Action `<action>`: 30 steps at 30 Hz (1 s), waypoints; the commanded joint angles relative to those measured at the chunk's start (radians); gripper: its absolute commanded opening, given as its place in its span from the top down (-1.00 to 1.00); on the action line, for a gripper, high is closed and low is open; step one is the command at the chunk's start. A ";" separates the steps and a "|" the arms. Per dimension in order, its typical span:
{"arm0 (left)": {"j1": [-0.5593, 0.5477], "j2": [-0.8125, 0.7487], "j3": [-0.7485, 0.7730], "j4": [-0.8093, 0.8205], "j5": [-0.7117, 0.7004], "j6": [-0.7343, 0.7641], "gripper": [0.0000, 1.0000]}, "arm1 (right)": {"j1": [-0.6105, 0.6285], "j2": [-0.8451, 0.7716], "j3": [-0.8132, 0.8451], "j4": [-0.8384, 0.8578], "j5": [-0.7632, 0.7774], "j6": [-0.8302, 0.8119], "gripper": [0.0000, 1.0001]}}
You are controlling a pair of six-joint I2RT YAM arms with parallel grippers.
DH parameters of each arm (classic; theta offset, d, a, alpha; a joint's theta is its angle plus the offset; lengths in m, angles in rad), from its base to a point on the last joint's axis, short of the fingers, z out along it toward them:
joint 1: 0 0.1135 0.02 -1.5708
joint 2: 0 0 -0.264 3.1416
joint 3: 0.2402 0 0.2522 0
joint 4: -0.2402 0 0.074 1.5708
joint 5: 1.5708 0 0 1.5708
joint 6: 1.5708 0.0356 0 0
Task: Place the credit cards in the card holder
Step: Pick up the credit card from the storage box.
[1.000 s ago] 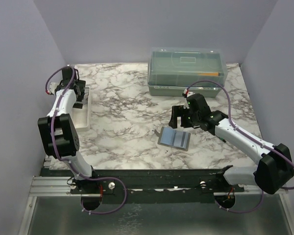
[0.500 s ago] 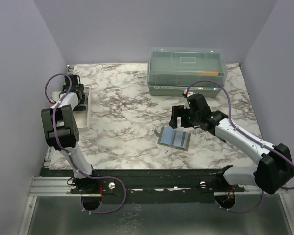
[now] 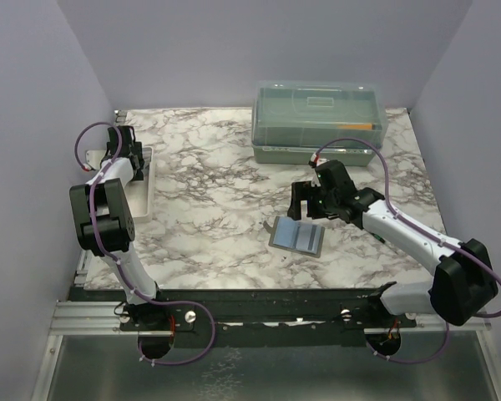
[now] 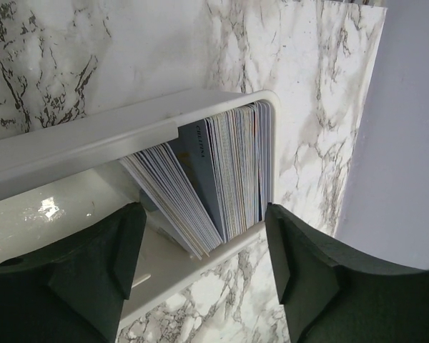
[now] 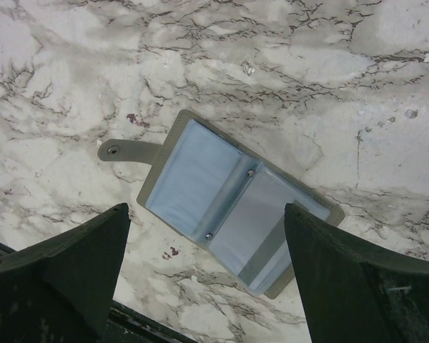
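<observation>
Start at the long white tray (image 3: 142, 190) on the left side of the bench (image 3: 217, 167) and find the credit cards (image 4: 218, 168) packed on edge in a tight, leaning stack against its rounded end wall. See the left end effector (image 4: 204, 246) poised right above that stack, released, jaws spread wide to either side and gripping nothing. Judge the step in hand as drawing one card out. To do it well, avoid closing on the whole pack. Line up with the outermost card on the looser, fanned side, come down straight along its plane, and pinch only the top edge, clear of the tray wall. Squeeze squarely near the middle of that edge, given thin and probably slippery plastic, then lift vertically to keep neighbours from riding up. Look across to the card holder (image 5: 229, 200), lying open and flat on the bench right of centre, blue-grey sleeves up, strap tab splayed aside, contents of the sleeves hard to make out. Note the right end effector (image 5: 207, 236) hanging over it, likewise released and empty, not touching. Consider pinning one flap down with it before feeding a card in. Keep clear of the clear lidded box (image 3: 317, 121) at the back.
</observation>
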 commanded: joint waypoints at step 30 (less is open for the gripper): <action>0.016 -0.026 0.017 0.001 0.018 0.006 0.45 | -0.005 0.000 0.003 0.014 0.034 -0.013 -0.83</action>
